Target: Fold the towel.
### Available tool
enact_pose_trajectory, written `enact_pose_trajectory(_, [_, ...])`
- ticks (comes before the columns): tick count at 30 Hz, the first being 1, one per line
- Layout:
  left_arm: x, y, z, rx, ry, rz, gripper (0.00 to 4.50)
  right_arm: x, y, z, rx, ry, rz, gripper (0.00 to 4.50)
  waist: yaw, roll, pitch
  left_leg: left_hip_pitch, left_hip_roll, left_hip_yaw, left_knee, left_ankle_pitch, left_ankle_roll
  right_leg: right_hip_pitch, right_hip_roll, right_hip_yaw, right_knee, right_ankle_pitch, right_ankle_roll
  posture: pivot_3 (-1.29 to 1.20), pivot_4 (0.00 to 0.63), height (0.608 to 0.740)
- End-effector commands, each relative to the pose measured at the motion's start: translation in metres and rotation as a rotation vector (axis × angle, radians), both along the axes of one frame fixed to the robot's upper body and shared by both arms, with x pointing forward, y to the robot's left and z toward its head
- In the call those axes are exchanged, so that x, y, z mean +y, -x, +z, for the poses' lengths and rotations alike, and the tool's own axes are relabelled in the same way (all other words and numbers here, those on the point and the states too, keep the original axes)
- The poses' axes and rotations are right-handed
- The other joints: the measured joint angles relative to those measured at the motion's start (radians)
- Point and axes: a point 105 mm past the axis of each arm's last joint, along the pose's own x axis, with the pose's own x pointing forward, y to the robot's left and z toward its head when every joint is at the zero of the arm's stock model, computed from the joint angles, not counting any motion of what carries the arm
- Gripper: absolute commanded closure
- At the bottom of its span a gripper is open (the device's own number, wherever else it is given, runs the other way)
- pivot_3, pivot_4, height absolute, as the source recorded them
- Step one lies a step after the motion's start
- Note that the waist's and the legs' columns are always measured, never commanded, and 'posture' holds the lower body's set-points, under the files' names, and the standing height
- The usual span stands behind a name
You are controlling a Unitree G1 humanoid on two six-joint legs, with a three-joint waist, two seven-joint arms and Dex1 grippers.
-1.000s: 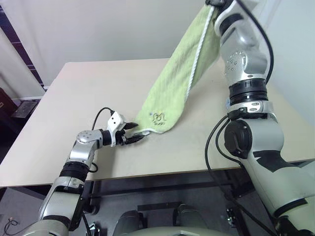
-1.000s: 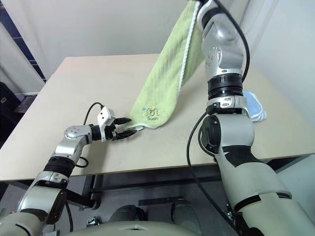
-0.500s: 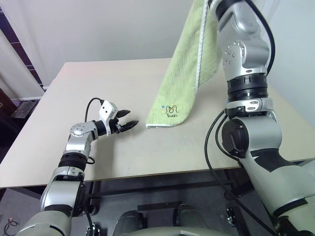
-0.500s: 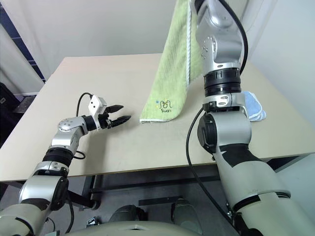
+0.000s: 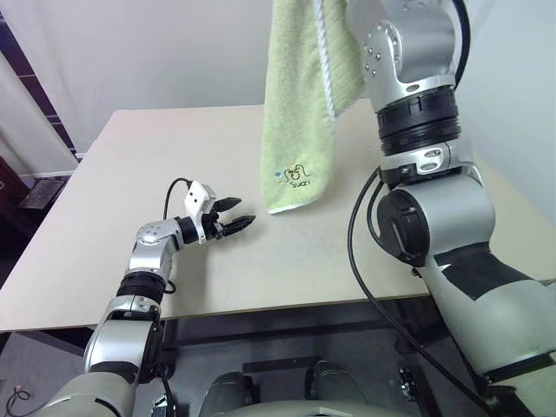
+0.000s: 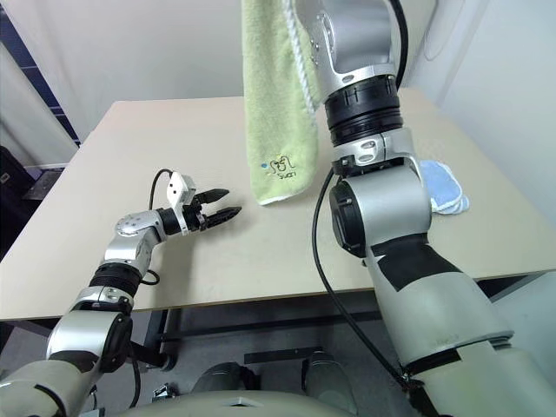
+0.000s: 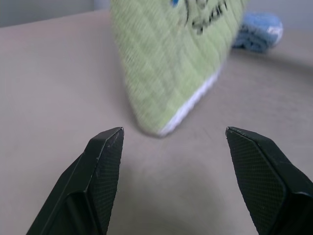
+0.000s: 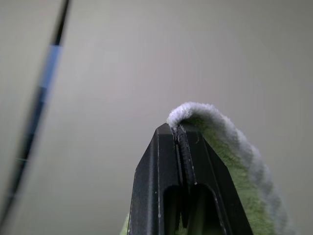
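Right arm is holding the towel (image 5: 300, 104) up over the table (image 5: 130, 165); left gripper (image 5: 236, 214) is waiting open beside it.

Right gripper (image 8: 180, 134) is clamping the towel's white-edged top end, fingers pressed together on the fabric. Towel is hanging from the top centre of the head views, logo end dangling just above the tabletop at frame centre; can't tell if it is touching the surface. Left gripper is sitting centre-left, low over the table, fingers spread and holding nothing, pointing at the towel's lower edge but apart from it. Table is a plain beige top, running from lower left to the right edge, with black framing showing under its front edge. Light-blue cloth (image 6: 439, 187) is lying at centre-right near the table's right side. White wall (image 5: 156, 52) is filling the upper left behind the table; a dark vertical strip is showing at the left edge.
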Motion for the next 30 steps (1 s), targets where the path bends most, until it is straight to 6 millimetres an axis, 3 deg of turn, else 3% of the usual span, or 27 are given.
enact_pose_trajectory(1, [0.013, -0.012, 0.027, -0.065, 0.046, 0.054, 0.97, 0.002, 0.028, 0.039, 0.014, -0.156, 0.233, 4.48, 0.002, 0.000, 0.000, 0.000, 0.000, 0.000, 0.000, 0.000, 0.000, 0.000, 0.000, 0.000, 0.000, 0.000, 0.000, 0.00, 0.000, 0.740])
enact_pose_trajectory(3, [0.017, -0.014, 0.027, -0.068, 0.040, 0.071, 0.97, 0.000, 0.024, 0.039, 0.069, -0.199, 0.264, 4.48, 0.004, -0.001, 0.000, 0.000, 0.000, -0.001, 0.000, 0.000, 0.000, 0.000, 0.000, -0.001, 0.000, 0.000, 0.001, 0.00, 0.000, 0.740])
enact_pose_trajectory(5, [0.024, -0.018, 0.028, -0.067, 0.052, 0.121, 0.97, -0.009, -0.005, 0.016, 0.188, -0.223, 0.191, 4.48, 0.004, -0.002, -0.001, 0.000, 0.000, -0.001, 0.000, 0.000, 0.000, 0.001, 0.000, -0.001, -0.001, 0.000, 0.000, 0.00, 0.000, 0.740])
enact_pose_trajectory(7, [0.030, -0.021, 0.028, -0.065, 0.066, 0.159, 0.97, -0.023, -0.040, -0.026, 0.306, -0.198, 0.027, 4.48, 0.002, -0.006, -0.004, 0.002, 0.000, -0.001, 0.000, 0.000, 0.000, 0.003, -0.001, -0.001, -0.001, 0.000, 0.000, 0.00, 0.000, 0.740])
enact_pose_trajectory(9, [0.033, -0.022, 0.028, -0.066, 0.061, 0.174, 0.97, -0.035, -0.061, -0.060, 0.378, -0.173, -0.087, 4.48, 0.001, -0.008, -0.005, 0.004, 0.000, -0.001, 0.001, 0.000, 0.000, 0.005, -0.001, -0.001, -0.001, 0.000, -0.001, 0.00, 0.000, 0.740])
enact_pose_trajectory(10, [0.033, -0.022, 0.028, -0.069, 0.059, 0.177, 0.97, -0.044, -0.072, -0.086, 0.419, -0.120, -0.184, 4.48, 0.001, -0.008, -0.005, 0.004, 0.000, -0.001, 0.002, 0.000, 0.000, 0.006, -0.001, -0.001, -0.001, 0.000, -0.001, 0.00, 0.000, 0.740])
enact_pose_trajectory(11, [0.034, -0.022, 0.028, -0.072, 0.058, 0.178, 0.97, -0.050, -0.079, -0.103, 0.442, -0.079, -0.246, 4.48, 0.001, -0.008, -0.005, 0.004, -0.001, 0.000, 0.002, 0.000, 0.000, 0.005, -0.002, -0.001, -0.001, 0.000, -0.001, 0.00, 0.000, 0.740])
enact_pose_trajectory(13, [0.035, -0.024, 0.031, -0.078, 0.066, 0.185, 0.97, -0.069, -0.092, -0.155, 0.538, -0.031, -0.355, 4.48, 0.001, -0.008, -0.005, 0.002, -0.001, 0.001, 0.002, 0.000, 0.001, 0.004, -0.003, 0.000, -0.001, 0.001, -0.001, 0.00, 0.000, 0.740])
enact_pose_trajectory(16, [0.034, -0.024, 0.031, -0.078, 0.059, 0.187, 0.97, -0.089, -0.098, -0.195, 0.601, -0.005, -0.456, 4.48, -0.001, -0.005, -0.003, -0.004, -0.001, 0.003, 0.000, 0.001, 0.002, -0.004, -0.003, 0.001, 0.000, 0.004, 0.004, 0.00, 0.000, 0.740])
enact_pose_trajectory(18, [0.033, -0.023, 0.028, -0.074, 0.044, 0.176, 0.97, -0.098, -0.098, -0.207, 0.618, -0.023, -0.485, 4.48, -0.001, -0.005, -0.003, -0.005, -0.001, 0.003, -0.002, 0.001, 0.001, -0.005, -0.002, 0.000, 0.000, 0.003, 0.005, 0.00, 0.000, 0.740])
enact_pose_trajectory(21, [0.030, -0.022, 0.028, -0.076, 0.036, 0.160, 0.97, -0.116, -0.096, -0.210, 0.576, -0.028, -0.563, 4.48, -0.003, -0.005, -0.003, -0.005, -0.001, 0.003, -0.003, 0.001, 0.002, -0.005, -0.002, 0.000, -0.001, 0.003, 0.006, 0.00, 0.000, 0.740])
enact_pose_trajectory(23, [0.019, -0.014, 0.031, -0.088, 0.017, 0.058, 0.97, -0.128, -0.096, -0.211, 0.576, -0.073, -0.576, 4.48, -0.003, -0.005, -0.003, -0.004, -0.001, 0.003, -0.003, 0.001, 0.002, -0.004, -0.002, 0.000, -0.002, 0.003, 0.006, 0.00, 0.000, 0.740])
enact_pose_trajectory(27, [0.008, 0.006, 0.045, -0.113, 0.006, -0.113, 0.97, -0.134, -0.095, -0.214, 0.571, -0.074, -0.586, 4.48, -0.004, -0.005, -0.003, -0.002, -0.001, 0.003, -0.002, 0.001, 0.002, -0.002, -0.002, 0.001, -0.001, 0.003, 0.005, 0.00, 0.000, 0.740])
enact_pose_trajectory(30, [0.012, 0.018, 0.062, -0.159, -0.049, -0.181, 0.97, -0.132, -0.095, -0.222, 0.584, -0.053, -0.582, 4.48, -0.006, -0.005, -0.003, 0.000, -0.001, 0.003, -0.001, 0.001, 0.001, -0.001, -0.001, 0.001, -0.001, 0.003, 0.005, 0.00, 0.000, 0.740])
